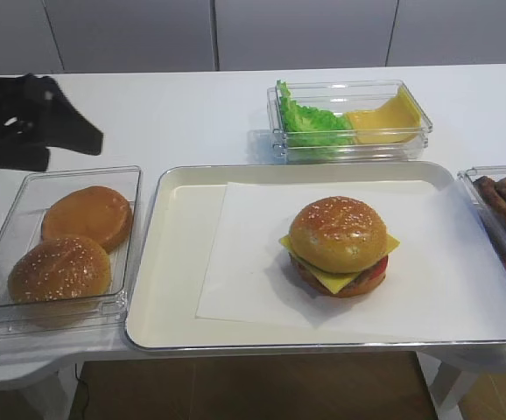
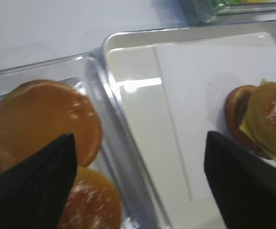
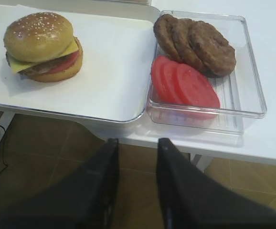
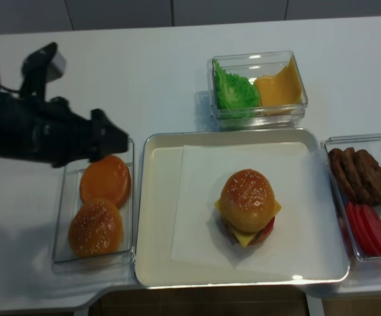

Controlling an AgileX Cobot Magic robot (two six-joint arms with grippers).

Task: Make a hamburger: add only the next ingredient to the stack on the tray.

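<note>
The hamburger [image 1: 338,245] stands on the white paper in the cream tray [image 1: 174,262]. A seeded bun top [image 4: 246,190] lies on the stack, over the square cheese slice [image 3: 18,66], tomato and patty. My left gripper [image 2: 139,136] is open and holds nothing. It hovers left of the tray over a clear box [image 1: 135,227], its dark fingers [image 4: 111,138] above the box's far end. That box holds another seeded bun top [image 1: 59,269] and a smooth bun [image 1: 87,216]. My right gripper [image 3: 138,140] is half open with nothing in it, low in front of the table edge, right of the hamburger.
A clear box with lettuce [image 1: 310,118] and yellow cheese slices [image 1: 384,118] stands behind the tray. At the right, a clear box [image 3: 252,95] holds brown patties [image 3: 195,43] and tomato slices [image 3: 185,86]. The table's front edge runs close below the tray.
</note>
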